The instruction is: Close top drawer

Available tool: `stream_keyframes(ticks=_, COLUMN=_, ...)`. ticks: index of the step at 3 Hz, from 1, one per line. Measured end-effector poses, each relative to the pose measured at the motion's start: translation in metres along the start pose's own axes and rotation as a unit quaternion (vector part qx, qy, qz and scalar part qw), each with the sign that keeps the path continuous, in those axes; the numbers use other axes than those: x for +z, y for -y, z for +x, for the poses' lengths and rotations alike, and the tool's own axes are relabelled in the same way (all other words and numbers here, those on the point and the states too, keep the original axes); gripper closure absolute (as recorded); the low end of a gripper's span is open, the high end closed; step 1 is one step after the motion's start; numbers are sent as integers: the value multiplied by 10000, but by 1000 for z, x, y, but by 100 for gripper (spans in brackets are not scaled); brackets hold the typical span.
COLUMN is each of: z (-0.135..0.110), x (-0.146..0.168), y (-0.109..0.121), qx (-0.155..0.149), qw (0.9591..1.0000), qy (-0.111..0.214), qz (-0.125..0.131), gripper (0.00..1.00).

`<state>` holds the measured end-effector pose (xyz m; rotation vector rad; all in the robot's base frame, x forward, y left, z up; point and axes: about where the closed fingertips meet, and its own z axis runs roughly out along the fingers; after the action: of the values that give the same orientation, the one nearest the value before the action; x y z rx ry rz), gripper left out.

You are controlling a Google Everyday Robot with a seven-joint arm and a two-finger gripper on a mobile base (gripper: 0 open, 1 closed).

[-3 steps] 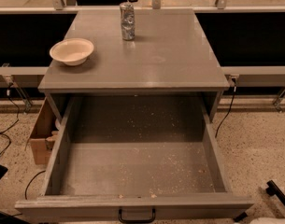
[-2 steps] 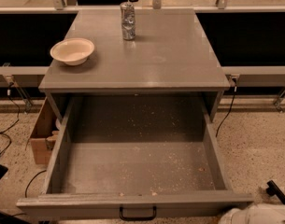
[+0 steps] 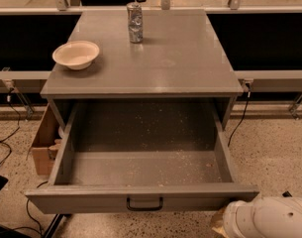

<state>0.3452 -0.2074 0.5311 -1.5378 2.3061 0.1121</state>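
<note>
The top drawer (image 3: 140, 198) of the grey cabinet (image 3: 140, 83) stands pulled far out, with its flat grey front and small black handle (image 3: 144, 205) facing me. Its grey inside (image 3: 145, 165) is speckled with crumbs and holds nothing else. A white rounded part of my arm (image 3: 269, 218) shows at the bottom right, just beside the drawer front's right corner. My gripper fingers show a little, just left of that arm part. The lower drawers are hidden under the open one.
On the cabinet top stand a cream bowl (image 3: 76, 54) at the left and a crumpled silver can (image 3: 135, 22) at the back middle. A cardboard box (image 3: 44, 143) sits on the speckled floor left of the cabinet. Cables (image 3: 237, 125) run along both sides.
The white arm part has risen into view at the bottom right. The drawer front sits a little further in towards the cabinet than before.
</note>
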Motion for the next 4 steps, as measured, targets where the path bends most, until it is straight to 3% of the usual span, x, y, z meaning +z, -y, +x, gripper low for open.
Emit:
stream_keyframes(ticks=1, z=-25, x=6, y=16, qx=-204, qw=9997, qy=152, qz=46, gripper=100)
stream_keyframes(ticks=2, z=-28, x=12, y=22, qx=-213, qw=9995, qy=217, qz=47, gripper=100)
stream_keyframes(ticks=4, z=-55, x=31, y=79, qx=-593, qw=9964, qy=544, qz=256, gripper=100)
